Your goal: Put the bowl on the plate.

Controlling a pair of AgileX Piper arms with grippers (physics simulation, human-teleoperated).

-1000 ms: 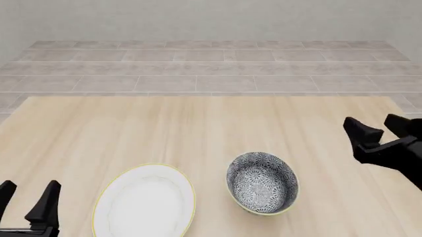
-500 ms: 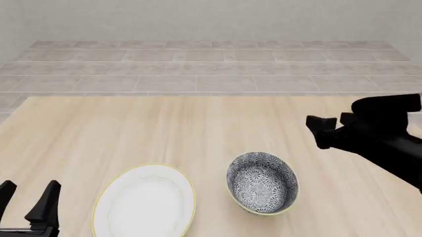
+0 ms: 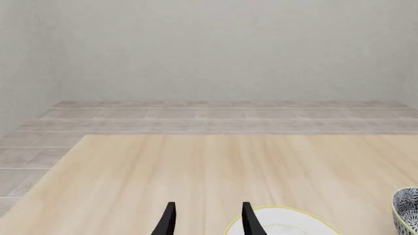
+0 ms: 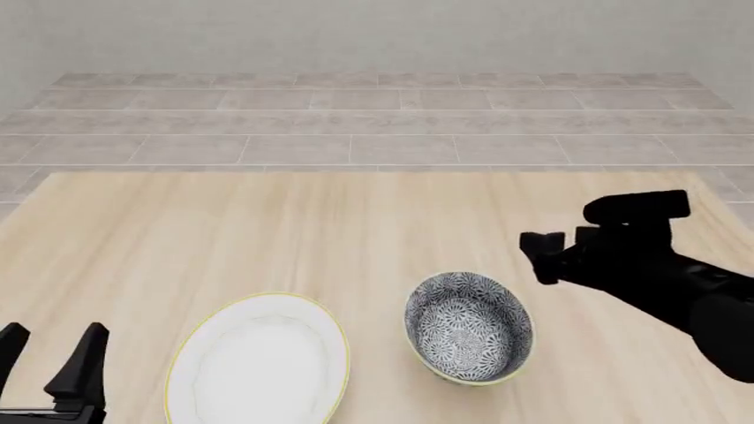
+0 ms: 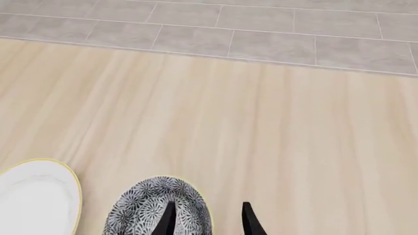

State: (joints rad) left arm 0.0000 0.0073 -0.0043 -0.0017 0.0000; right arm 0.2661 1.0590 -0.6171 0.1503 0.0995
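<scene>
The bowl [image 4: 469,327] sat beside the plate [image 4: 258,360] on the table [image 4: 295,230]; the right gripper [image 5: 205,220] hovered over its rim, fingers [image 5: 168,219] parted, empty.

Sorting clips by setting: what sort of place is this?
Probably a bare simulated room: a wooden table with only a bowl and a plate, grey tiled floor, blank wall.

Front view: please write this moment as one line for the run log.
right claw: open, above bowl far rim | left claw: open, idle | bowl: beside plate, not on it
</scene>
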